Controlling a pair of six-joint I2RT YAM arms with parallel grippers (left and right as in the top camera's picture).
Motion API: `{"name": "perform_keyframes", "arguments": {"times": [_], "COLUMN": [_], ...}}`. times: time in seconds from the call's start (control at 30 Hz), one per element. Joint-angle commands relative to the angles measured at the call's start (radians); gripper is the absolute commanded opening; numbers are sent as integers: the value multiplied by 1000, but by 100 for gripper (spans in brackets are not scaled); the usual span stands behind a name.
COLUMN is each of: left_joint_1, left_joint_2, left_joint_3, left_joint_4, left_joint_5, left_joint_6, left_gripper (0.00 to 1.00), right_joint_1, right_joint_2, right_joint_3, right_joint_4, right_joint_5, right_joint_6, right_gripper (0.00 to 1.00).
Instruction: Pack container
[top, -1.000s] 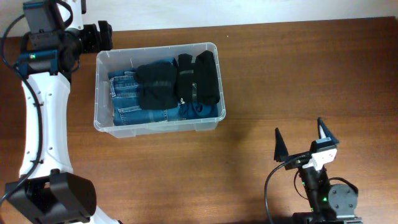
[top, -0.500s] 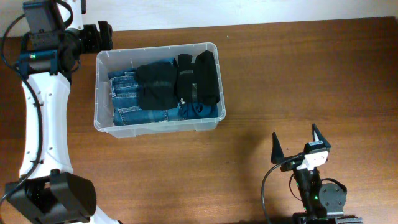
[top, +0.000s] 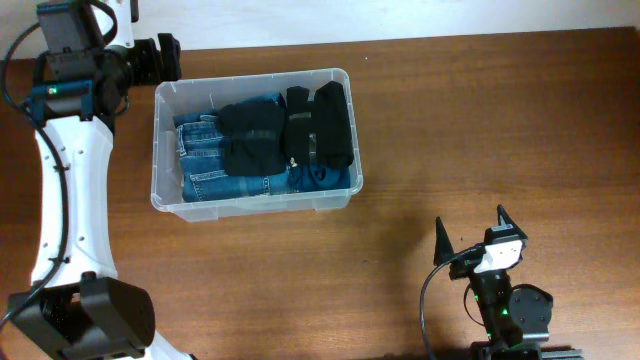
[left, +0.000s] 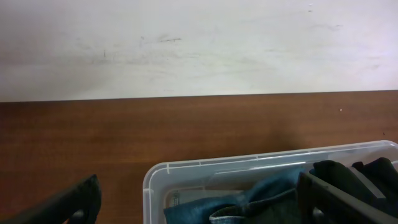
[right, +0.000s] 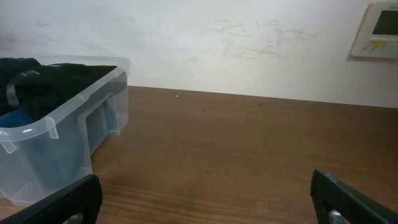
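Observation:
The container (top: 157, 150) is a clear plastic bin at the table's back left. It holds folded blue jeans (top: 215, 178) with black garments (top: 255, 138) on top and along its right side. My left gripper (top: 160, 58) is open and empty, hovering just outside the bin's far-left corner. The left wrist view shows the bin's rim (left: 205, 167) and jeans (left: 261, 199) between the spread fingers (left: 199, 205). My right gripper (top: 472, 225) is open and empty, low near the table's front right. Its wrist view shows its fingers (right: 208, 202) over bare wood, with the bin (right: 62, 112) to the left.
The brown wooden table (top: 480, 120) stretches to the right of the bin. A white wall runs behind the table's back edge. A white wall control panel (right: 379, 28) hangs at the upper right in the right wrist view.
My right gripper has drawn back toward the table's front edge and slightly left, still open. The left arm and the bin have not moved.

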Motion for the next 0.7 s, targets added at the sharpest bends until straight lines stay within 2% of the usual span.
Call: {"name": "perform_keyframes", "arguments": {"times": [0.0,0.37,0.53,0.67], "left_joint_1": [3,3,2,-11], "left_joint_2": [3,3,-52,-159], "left_joint_3": [17,17,16,-15], "left_joint_4": [2,0,-166,-187], "left_joint_5": [10,-8,-16,-21], "left_joint_6": [16,19,19,19], "left_gripper": [99,99,99,99], "right_joint_1": [6,6,6,6], "right_joint_2": [-8,-8,-8,-8], "right_joint_3": [-5,-5,-5,-5], "right_joint_4": [-7,-7,-7,-7], "right_joint_5": [13,13,14,13], "right_joint_6": [0,0,0,0], "right_gripper": [99,99,98,99]}}
